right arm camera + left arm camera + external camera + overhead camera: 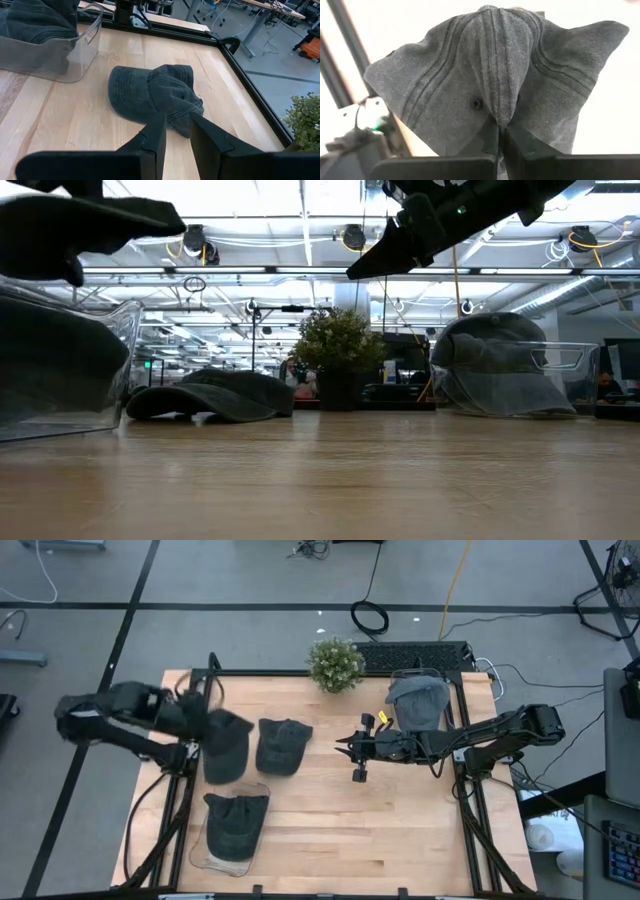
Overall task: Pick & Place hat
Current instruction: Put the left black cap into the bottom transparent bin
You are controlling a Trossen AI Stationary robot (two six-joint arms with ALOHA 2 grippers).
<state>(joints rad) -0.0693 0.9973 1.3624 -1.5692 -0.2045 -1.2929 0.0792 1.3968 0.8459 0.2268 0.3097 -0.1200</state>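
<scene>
Several dark grey caps are in view. My left gripper (203, 730) is shut on one hat (226, 747), held above the table's left side; in the low view this hat (85, 225) hangs high at the left. A second cap (283, 746) rests by its underside and brim on the wood near the middle. My right gripper (347, 748) stands open and empty above the table, right of that cap (152, 96), pointing toward it. My left gripper (501, 131) pinches a raised fold of the hat's crown (500, 107), beside a seam and an eyelet, between its two fingers. The fingers come from above, slanting down. The hat spreads out below them, lifted clear of the table.
A clear bin (232, 858) at the near left holds another cap. A second clear bin (400, 675) at the far right holds one too. A small potted plant (335, 663) stands at the far edge. Dark frame rails (470, 820) run along the table's sides.
</scene>
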